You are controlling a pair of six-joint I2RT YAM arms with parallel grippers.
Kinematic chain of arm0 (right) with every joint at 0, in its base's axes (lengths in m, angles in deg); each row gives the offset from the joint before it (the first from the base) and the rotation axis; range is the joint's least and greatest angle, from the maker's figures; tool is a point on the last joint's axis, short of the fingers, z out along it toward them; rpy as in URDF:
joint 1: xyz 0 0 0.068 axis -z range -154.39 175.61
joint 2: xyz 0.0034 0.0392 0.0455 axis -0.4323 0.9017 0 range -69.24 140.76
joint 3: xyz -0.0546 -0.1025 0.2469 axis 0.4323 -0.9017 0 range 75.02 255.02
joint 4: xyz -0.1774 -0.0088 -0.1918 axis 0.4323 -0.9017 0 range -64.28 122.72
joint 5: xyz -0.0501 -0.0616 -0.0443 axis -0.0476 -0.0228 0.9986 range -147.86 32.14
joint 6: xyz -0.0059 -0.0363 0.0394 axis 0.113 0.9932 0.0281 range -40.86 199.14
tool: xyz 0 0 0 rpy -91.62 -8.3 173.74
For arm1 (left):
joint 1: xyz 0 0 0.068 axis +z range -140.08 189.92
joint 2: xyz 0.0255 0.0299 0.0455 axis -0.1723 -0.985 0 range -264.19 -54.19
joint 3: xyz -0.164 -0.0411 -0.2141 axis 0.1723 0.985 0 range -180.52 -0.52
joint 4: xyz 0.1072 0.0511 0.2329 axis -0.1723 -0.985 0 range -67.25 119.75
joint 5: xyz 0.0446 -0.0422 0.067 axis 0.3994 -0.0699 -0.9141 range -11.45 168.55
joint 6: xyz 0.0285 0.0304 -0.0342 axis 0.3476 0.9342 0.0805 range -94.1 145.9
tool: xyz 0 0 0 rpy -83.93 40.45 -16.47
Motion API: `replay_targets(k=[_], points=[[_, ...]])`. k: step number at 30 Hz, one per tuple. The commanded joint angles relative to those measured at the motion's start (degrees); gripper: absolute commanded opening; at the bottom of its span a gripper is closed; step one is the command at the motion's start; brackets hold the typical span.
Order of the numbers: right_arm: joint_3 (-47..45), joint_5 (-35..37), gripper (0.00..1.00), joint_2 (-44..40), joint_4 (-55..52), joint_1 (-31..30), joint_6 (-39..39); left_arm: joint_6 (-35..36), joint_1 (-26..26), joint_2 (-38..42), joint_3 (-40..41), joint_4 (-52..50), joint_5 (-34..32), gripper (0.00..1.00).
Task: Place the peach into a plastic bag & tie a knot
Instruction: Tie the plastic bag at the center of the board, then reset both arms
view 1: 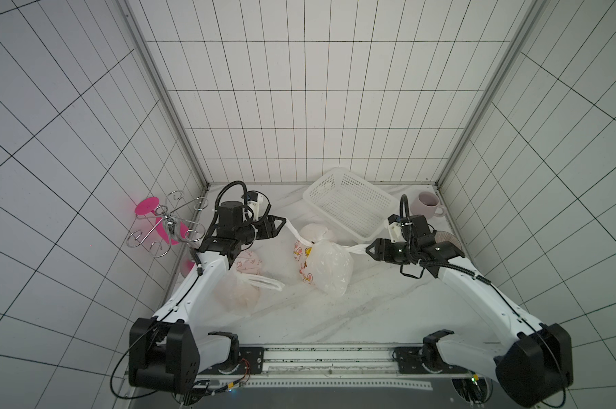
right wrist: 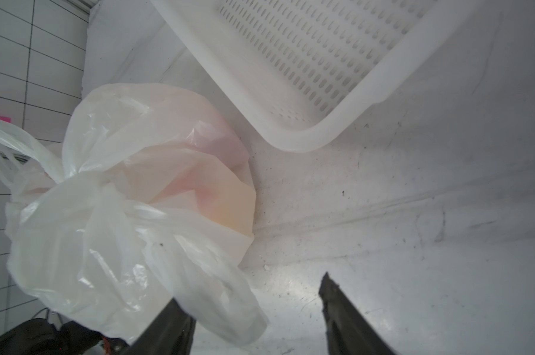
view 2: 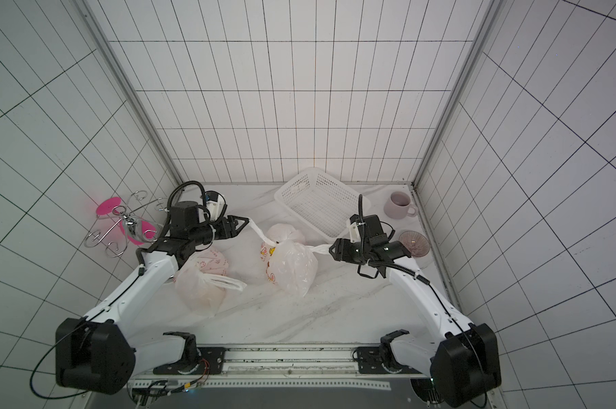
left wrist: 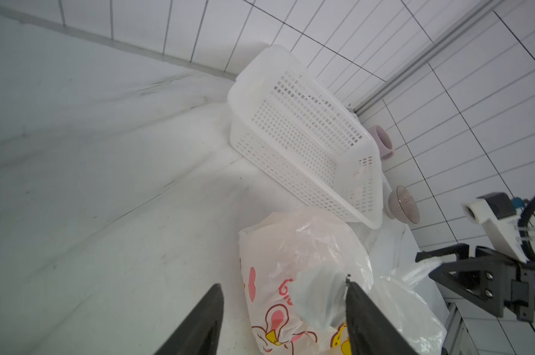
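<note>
Where the bag (view 1: pixel 329 265) lies, a basket (view 1: pixel 349 203) stands near.

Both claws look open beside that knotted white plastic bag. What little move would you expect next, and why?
Probably both arms should draw back from the bag. The left gripper and right gripper stand open and grip nothing, and the translucent white plastic bag lies knotted with the pinkish peach inside, so the tying looks done.

Left gripper (view 1: pixel 281 227) and right gripper (view 1: pixel 368 252): jaws apart. The knotted bag (view 1: pixel 329 263) blocks the span between them, with a handle strip against one finger of each. Basket (view 1: pixel 349 205) sits close beside the right jaws, far side. Second bag (view 1: pixel 241 290) lies in front of the left jaws. Bare tabletop (view 1: pixel 388 301) on the near side.
</note>
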Motion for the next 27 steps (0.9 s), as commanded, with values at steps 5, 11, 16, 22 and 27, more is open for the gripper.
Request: replay_targets(k=[5,11,16,22,27], points=[[12.7,-1.0,0.80,-1.6,-5.0,7.1,-0.4,4.7,0.9,5.9,-5.7,-3.4,-23.9,0.93],[5.8,20.2,0.82,-4.7,9.2,14.6,-1.0,2.8,1.0,5.6,-6.8,1.6,-40.7,0.97],[-10.6,41.6,0.85,-7.6,30.2,14.9,14.2,12.6,-2.0,10.6,11.2,26.2,-47.5,0.98],[-24.4,45.0,0.86,-2.0,52.4,15.3,16.4,10.4,-2.0,5.6,23.4,40.3,-57.2,0.98],[-29.6,43.6,0.99,8.1,69.8,15.2,19.7,12.5,-0.5,-0.4,28.3,50.0,-56.7,0.98]])
